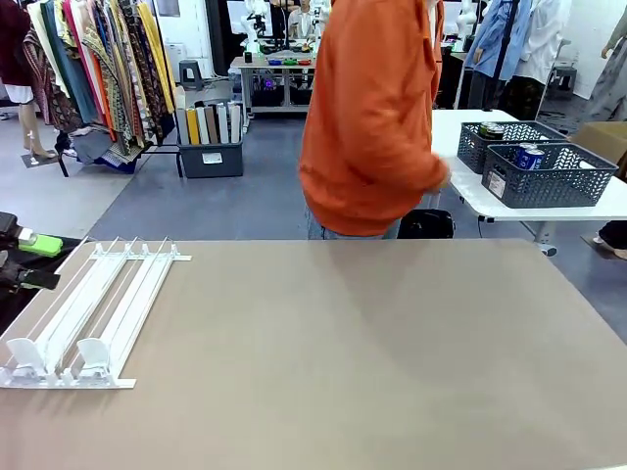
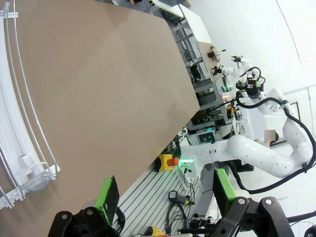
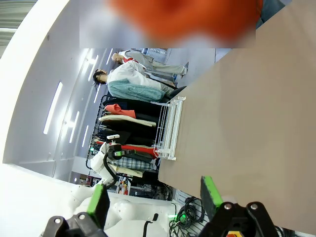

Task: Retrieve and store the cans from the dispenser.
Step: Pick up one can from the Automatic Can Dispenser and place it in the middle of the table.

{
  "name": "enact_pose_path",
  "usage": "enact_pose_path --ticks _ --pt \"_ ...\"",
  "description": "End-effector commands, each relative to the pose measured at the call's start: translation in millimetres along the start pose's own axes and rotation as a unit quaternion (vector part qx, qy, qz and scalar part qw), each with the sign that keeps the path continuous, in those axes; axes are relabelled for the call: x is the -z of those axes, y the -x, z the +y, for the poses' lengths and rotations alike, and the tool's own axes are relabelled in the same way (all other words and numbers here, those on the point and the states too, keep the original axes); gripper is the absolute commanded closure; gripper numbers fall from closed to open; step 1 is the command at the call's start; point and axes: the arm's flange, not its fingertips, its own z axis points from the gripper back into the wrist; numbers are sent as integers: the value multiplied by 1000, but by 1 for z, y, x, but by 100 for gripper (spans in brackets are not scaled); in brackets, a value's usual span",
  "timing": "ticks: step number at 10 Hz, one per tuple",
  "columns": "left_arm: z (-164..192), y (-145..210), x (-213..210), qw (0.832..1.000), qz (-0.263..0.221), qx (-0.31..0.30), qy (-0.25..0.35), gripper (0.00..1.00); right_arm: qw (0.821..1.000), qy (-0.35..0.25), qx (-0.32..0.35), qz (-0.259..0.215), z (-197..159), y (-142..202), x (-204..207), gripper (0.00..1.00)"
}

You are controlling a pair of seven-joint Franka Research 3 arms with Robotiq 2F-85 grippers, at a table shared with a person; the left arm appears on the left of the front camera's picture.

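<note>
The white dispenser (image 1: 93, 308) lies nearest, at the left of the brown table (image 1: 372, 362), its long rail lanes running away from the camera and its two curved stops at the near end. The lanes look empty; no can sits in them. Just left of it, at the table's edge, the left gripper (image 1: 27, 257) waits off the tabletop with its green pads visible; in its own wrist view the left fingers (image 2: 109, 197) stand wide apart with nothing between them. The right gripper (image 3: 155, 200) likewise shows its two green-padded fingers spread wide and empty, looking along the table toward the rack.

Across the table a person in an orange top (image 1: 372, 117) stands turned toward the white side table (image 1: 549, 201) at far right, where two dark baskets (image 1: 549, 174) hold the cans (image 1: 530, 157), one of them blue.

The likely risk: the light, unfixed rack could slide or tip if a gripper nudges it, and a reaching arm could meet the person's hand during loading. No lettering is legible; a pale label on the nearer basket is too small to read.
</note>
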Motion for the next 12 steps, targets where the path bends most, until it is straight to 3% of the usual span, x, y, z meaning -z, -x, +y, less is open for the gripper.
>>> enact_pose_path --ticks 1,12 --pt "-3 -2 0 1000 -6 -2 7 0 1000 -11 -13 -7 2 -4 1 0" --pt "-3 -2 0 1000 -6 -2 7 0 1000 -11 -13 -7 2 -4 1 0"
